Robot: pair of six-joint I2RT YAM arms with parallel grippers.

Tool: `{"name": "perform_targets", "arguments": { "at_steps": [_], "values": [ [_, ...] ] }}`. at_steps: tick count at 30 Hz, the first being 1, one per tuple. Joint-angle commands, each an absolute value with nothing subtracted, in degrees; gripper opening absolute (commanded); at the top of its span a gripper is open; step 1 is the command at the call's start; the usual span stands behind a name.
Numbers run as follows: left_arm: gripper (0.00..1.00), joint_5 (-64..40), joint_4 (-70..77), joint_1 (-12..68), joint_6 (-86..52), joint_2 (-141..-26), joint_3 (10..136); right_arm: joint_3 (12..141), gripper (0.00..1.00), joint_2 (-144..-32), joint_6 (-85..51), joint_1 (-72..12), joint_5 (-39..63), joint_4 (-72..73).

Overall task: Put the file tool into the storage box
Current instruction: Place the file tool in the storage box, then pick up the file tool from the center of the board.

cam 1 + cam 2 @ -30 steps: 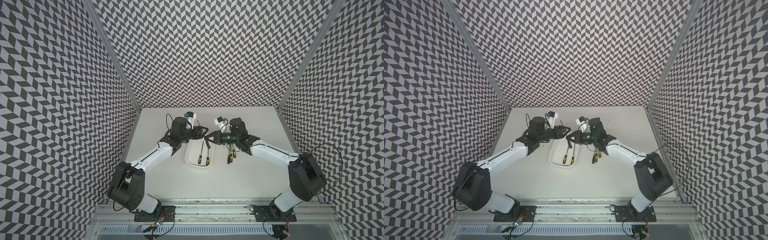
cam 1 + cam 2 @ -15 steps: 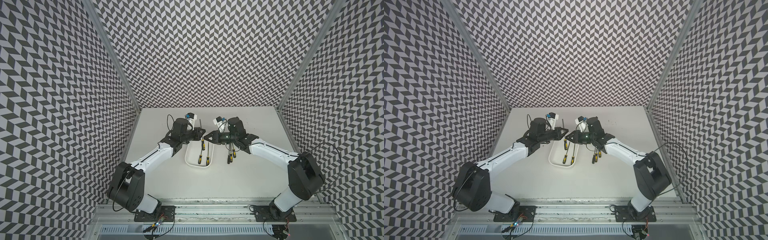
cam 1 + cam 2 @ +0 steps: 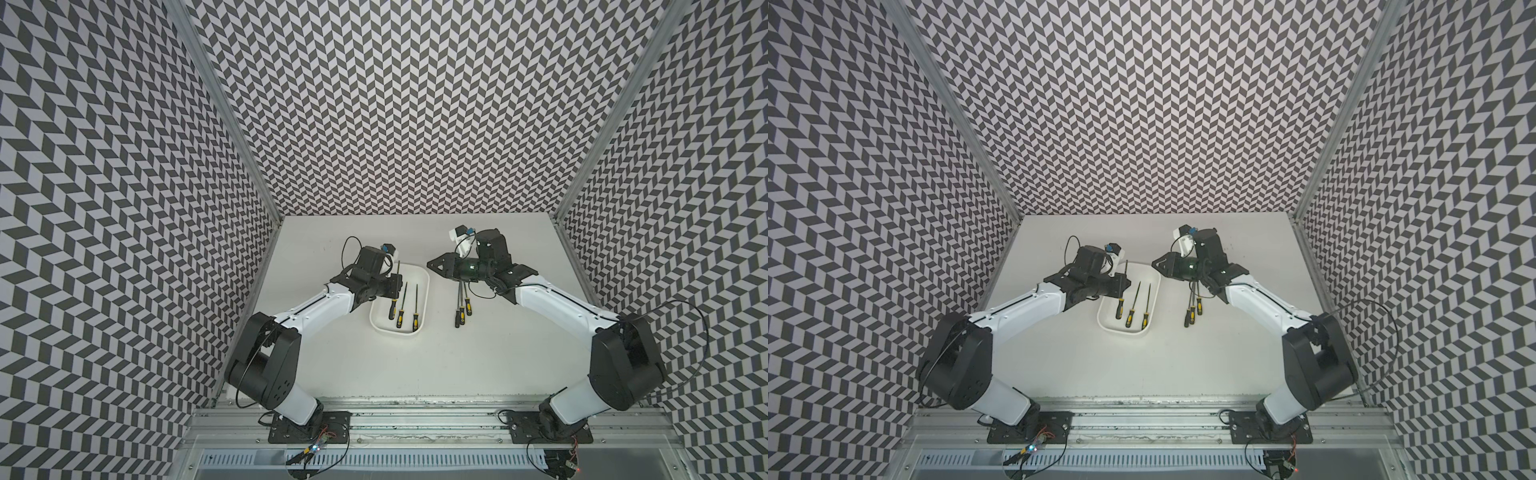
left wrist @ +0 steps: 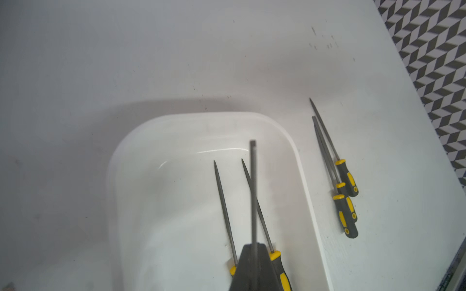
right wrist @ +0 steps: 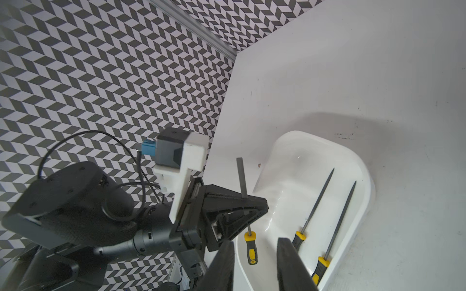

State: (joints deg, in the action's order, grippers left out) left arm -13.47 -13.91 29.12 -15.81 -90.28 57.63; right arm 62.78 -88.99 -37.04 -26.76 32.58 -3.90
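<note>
Jaws of the left gripper point(image 5: 259, 205) had clamped onto the file tool point(image 5: 241, 176) by its shaft; the right gripper point(image 3: 431, 264) had opened and backed off right. Handover looked done, lowering next. The storage box point(image 4: 116, 191) held two files point(image 5: 321, 263), the gripped one above its left side; three more files point(image 4: 349, 180) lay just right.

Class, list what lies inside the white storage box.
Two files lie inside the storage box. The shut left gripper holds a third file over it, hiding some of the inside.
</note>
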Motion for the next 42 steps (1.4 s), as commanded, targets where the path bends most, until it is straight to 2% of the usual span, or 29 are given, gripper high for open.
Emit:
{"name": "perform_targets", "arguments": {
  "at_steps": [1, 10, 21, 25, 32, 33, 35, 42],
  "values": [
    [0.00, -10.4, -14.9, 30.1, -14.2, -90.7, 56.3, 61.8, 0.32, -87.8, -36.7, -26.3, 32.9, -2.2],
    [0.02, -6.4, -17.0, 30.1, -15.4, -95.0, 57.1, 60.4, 0.31, -86.8, -37.2, -25.2, 33.5, -1.8],
    [0.19, -7.6, -16.9, 30.1, -17.0, -97.2, 57.5, 60.1, 0.30, -85.8, -36.5, -23.8, 32.4, -3.0],
    [0.23, -7.4, -16.7, 30.1, -17.6, -95.0, 58.6, 60.5, 0.29, -88.0, -37.2, -22.4, 27.4, -8.8],
    [0.30, -9.8, -13.7, 29.4, -20.6, -88.6, 60.6, 61.4, 0.29, -94.5, -35.1, -21.6, 5.4, -22.5],
    [0.35, -10.3, -12.8, 29.3, -21.1, -87.5, 60.3, 61.4, 0.29, -95.0, -34.3, -21.6, 3.5, -22.9],
    [0.38, -10.4, -11.5, 28.8, -21.7, -85.8, 60.0, 61.6, 0.29, -96.1, -33.5, -21.6, 1.4, -23.7],
    [0.39, -11.0, -11.3, 27.8, -21.8, -84.1, 59.8, 59.6, 0.28, -98.0, -32.8, -21.7, -0.8, -24.5]
  ]
}}
